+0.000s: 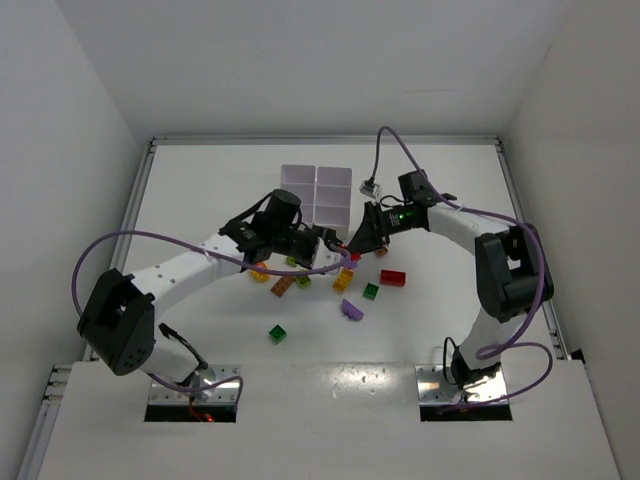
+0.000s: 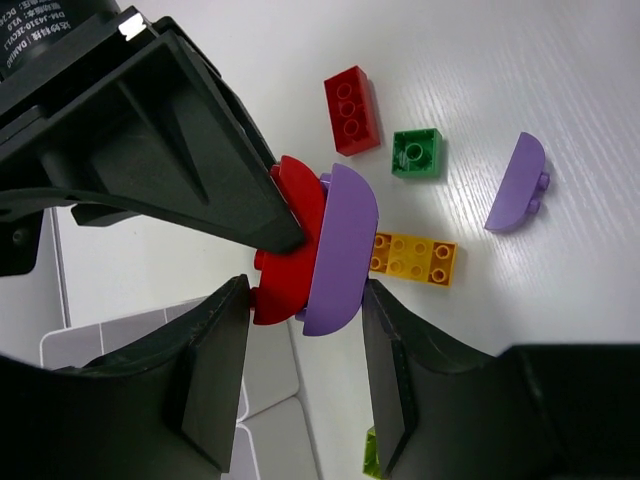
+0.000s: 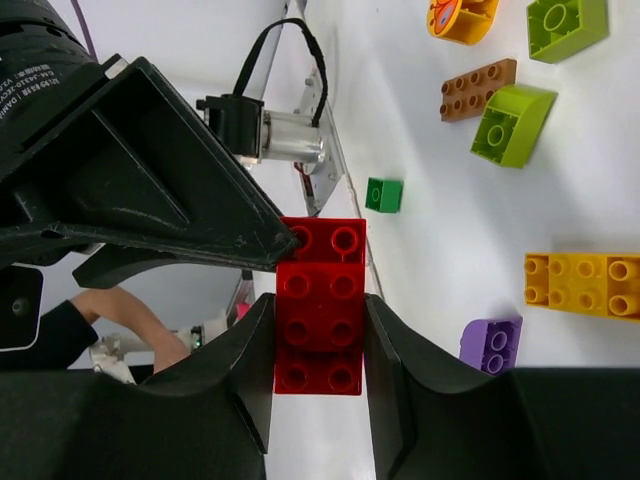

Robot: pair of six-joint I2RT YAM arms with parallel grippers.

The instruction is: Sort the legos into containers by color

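With the left hand (image 2: 305, 292) clamping the joined purple and red legos and the right hand (image 3: 318, 302) pinching the red one, above the tabletop (image 1: 200, 190) beside the containers (image 1: 318, 195), open the left hand and leave the joined legos in the right.

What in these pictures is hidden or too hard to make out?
- Top view: the tray's near end, covered by the left gripper and right gripper.
- Right wrist view: the purple piece, behind the red brick; an orange piece, cut by the top edge.
- Left wrist view: a lime brick, cut by the bottom edge.
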